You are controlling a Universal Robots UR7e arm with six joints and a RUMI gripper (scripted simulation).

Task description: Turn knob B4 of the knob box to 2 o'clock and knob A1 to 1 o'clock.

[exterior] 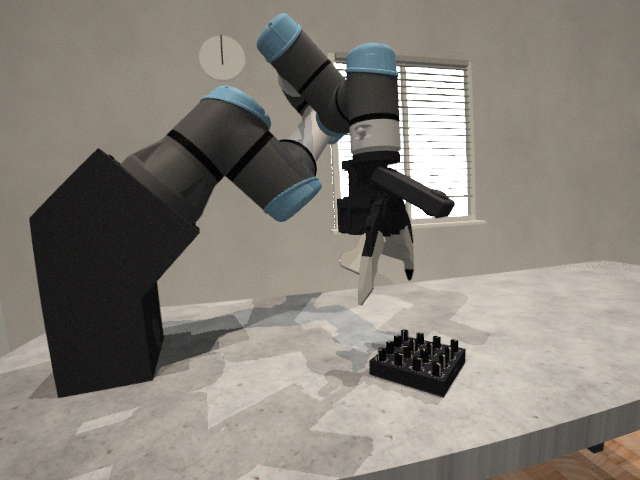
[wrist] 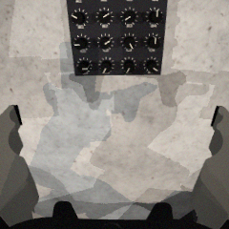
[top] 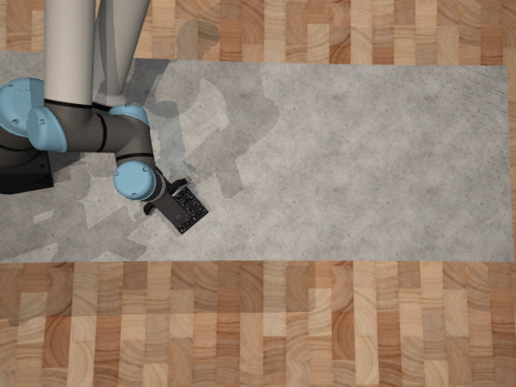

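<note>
From the top, the arm (top: 125,133) reaches out from its black base (top: 25,175) at the left edge of the grey tabletop (top: 354,166), and its wrist covers part of the knob box (top: 192,210). The box lies turned at an angle in the left part of the tabletop, nearer the lower edge than the upper one. In the exterior view, the gripper (exterior: 385,271) hangs above the tabletop, well clear of the box (exterior: 418,364), which sits flat toward the near edge with its knobs standing up. The jaws are spread fully and hold nothing. A window (exterior: 434,139) and a round clock (exterior: 222,56) are on the wall behind. In the wrist view, the box (wrist: 116,35) fills the top centre, with three rows of four knobs showing, their white pointers at differing angles. The two fingers frame the left and right edges, far apart, with only bare tabletop between them.
</note>
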